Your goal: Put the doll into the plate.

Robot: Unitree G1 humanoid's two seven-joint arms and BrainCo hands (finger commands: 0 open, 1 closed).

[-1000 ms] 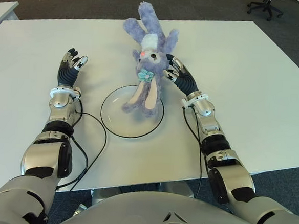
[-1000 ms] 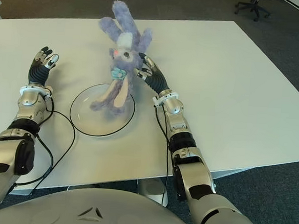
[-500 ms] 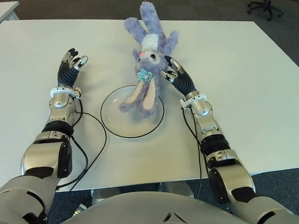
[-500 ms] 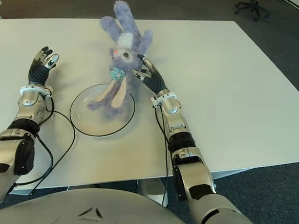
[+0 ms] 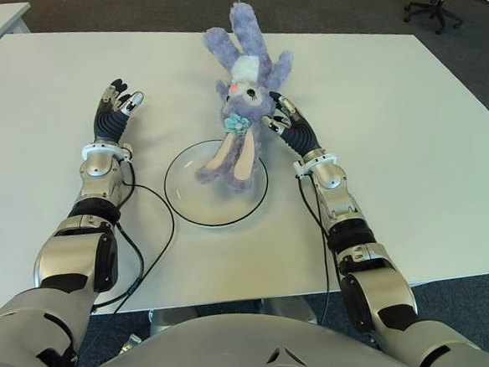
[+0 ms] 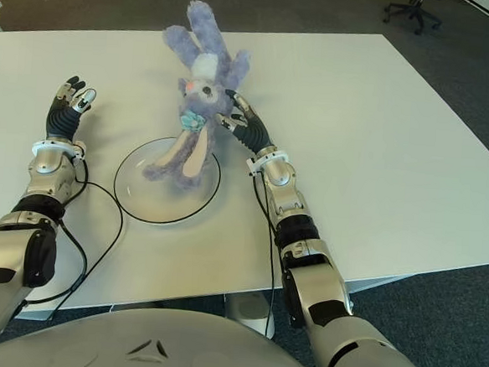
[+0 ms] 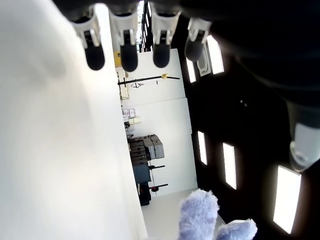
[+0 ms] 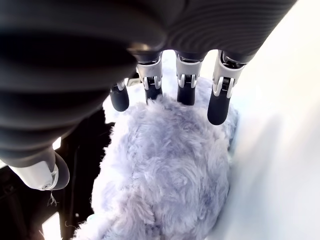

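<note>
Although the white counter carries little else, the risk sits in how the doll lies against the plate. The purple plush rabbit stretches from the far side toward the robot: legs, body and head out on the counter beyond the rim, only the ears reaching into the plate. Most of its bulk looks to be outside, so a release now would likely leave it draped over the rim, or let it slide back out.

The right robot hand is beside the doll's body on the right, fingers extended and spread against the fur, not closed around it. With that loose contact a sideways nudge could roll the doll leftward rather than drag it in, and the light plate could skid under the push.

The left robot hand shows left of the plate, well apart from it, fingers spread, holding nothing.
</note>
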